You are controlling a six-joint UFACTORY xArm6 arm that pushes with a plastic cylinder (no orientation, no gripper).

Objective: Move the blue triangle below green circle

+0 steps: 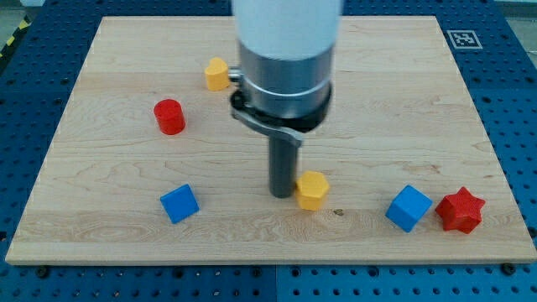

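My tip [281, 195] rests on the board just left of a yellow hexagon block [311, 190], touching or nearly touching it. A blue block [179, 203] lies at the lower left, well left of my tip. Another blue block [409, 208] lies at the lower right. Both look cube-like; I cannot make out a triangle shape on either. No green circle shows; the wide arm body [285, 59] hides the upper middle of the board.
A red cylinder [169, 116] stands at the left. A second yellow block [217, 74] sits at the upper left, beside the arm body. A red star [461, 210] lies right next to the right blue block. The wooden board [75, 243] ends close below the blocks.
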